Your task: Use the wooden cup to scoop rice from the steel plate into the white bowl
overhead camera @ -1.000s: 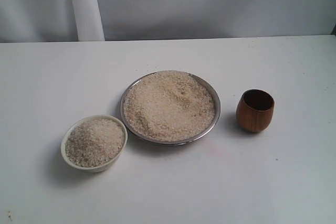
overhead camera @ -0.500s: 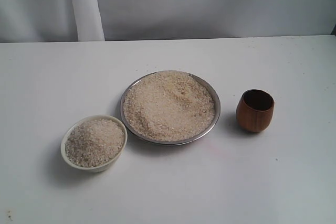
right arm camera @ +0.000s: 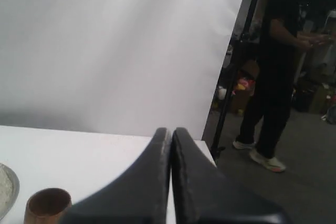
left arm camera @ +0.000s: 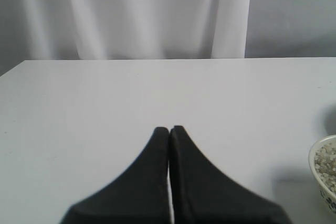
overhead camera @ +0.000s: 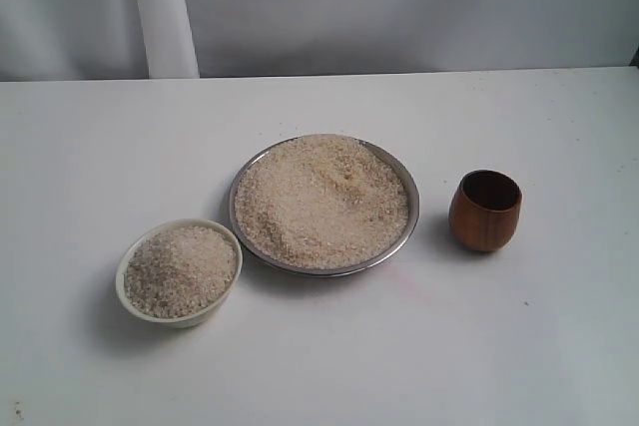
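**White table, three vessels, both pincers clenched**

Surface: a plain white table (overhead camera: 329,366) set before a pale grey backdrop (overhead camera: 399,7), with a white curtain fold (overhead camera: 160,12) at the left.

1. Steel plate (overhead camera: 413,214): at the centre of the table, covered almost rim to rim with rice (overhead camera: 321,199).
2. White bowl (overhead camera: 178,319): nearer the camera and left of the plate, just beside it but not touching. It is filled with grains (slightly mounded above the rim).
3. Wooden cup (overhead camera: 484,214): upright to the right of the plate and apart from it, mouth up, interior dark.
4. Left gripper (left arm camera: 169,129): fingers pressed together and grasping nothing, over bare table. The bowl's rim shows at the edge of the left wrist view.
5. Right gripper (right arm camera: 171,131): likewise clenched and empty. The cup and a sliver of the plate lie low in the right wrist view. Past the table's end stands a person (right arm camera: 275,61) in dark clothes.
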Action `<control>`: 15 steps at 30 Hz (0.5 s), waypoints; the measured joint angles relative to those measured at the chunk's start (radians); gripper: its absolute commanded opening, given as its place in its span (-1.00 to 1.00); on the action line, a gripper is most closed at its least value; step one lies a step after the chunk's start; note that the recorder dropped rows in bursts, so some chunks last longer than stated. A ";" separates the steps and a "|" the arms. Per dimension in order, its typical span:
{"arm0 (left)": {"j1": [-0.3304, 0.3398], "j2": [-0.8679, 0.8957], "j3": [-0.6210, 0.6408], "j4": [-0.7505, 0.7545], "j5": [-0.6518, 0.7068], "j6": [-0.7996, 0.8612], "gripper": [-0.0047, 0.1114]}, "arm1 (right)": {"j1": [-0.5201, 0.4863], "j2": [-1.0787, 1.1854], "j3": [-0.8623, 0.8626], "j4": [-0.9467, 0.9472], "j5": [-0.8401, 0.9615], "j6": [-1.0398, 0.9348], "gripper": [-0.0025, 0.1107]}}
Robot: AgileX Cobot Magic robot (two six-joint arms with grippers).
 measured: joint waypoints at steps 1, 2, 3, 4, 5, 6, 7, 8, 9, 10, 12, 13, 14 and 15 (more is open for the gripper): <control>0.000 0.000 0.000 0.000 0.000 0.000 -0.92 | -0.007 -0.019 0.052 0.005 -0.029 0.003 -0.96; 0.000 0.000 0.000 0.000 0.000 0.000 -0.92 | -0.012 -0.032 0.104 0.011 -0.062 0.003 -0.96; 0.000 0.000 0.000 0.000 0.000 0.000 -0.92 | -0.016 -0.034 0.155 0.024 -0.098 0.003 -0.96; 0.000 0.000 0.000 0.000 0.000 0.000 -0.92 | -0.016 -0.036 0.204 0.039 -0.143 0.003 -0.96; 0.000 0.000 0.000 0.000 0.000 0.000 -0.92 | -0.016 -0.036 0.257 0.054 -0.186 0.003 -0.96; 0.000 0.000 0.000 0.000 0.000 0.000 -0.92 | -0.016 -0.036 0.300 0.059 -0.228 0.003 -0.96; 0.000 0.000 0.000 0.000 0.000 0.000 -0.92 | -0.016 -0.036 0.328 0.064 -0.255 0.004 -0.96; 0.000 0.000 0.000 0.000 0.000 0.000 -0.92 | -0.016 -0.036 0.354 0.066 -0.275 0.004 -0.96; 0.000 0.000 0.000 0.000 0.000 0.000 -0.92 | -0.016 -0.036 0.377 0.068 -0.290 0.007 -0.96; 0.000 0.000 0.000 0.000 0.000 0.000 -0.92 | -0.016 -0.036 0.394 0.068 -0.297 0.008 -0.96; 0.000 0.000 0.000 0.000 0.000 0.000 -0.92 | -0.016 -0.036 0.428 0.070 -0.308 0.011 -0.96; 0.000 0.000 0.000 0.000 0.000 0.000 -0.92 | -0.016 -0.036 0.444 0.071 -0.311 0.017 -0.96; 0.000 0.000 0.000 0.000 0.000 0.000 -0.92 | -0.016 -0.036 0.459 0.073 -0.313 0.024 -0.96; 0.000 0.000 0.000 0.000 0.000 0.000 -0.92 | -0.016 -0.036 0.473 0.073 -0.313 0.028 -0.96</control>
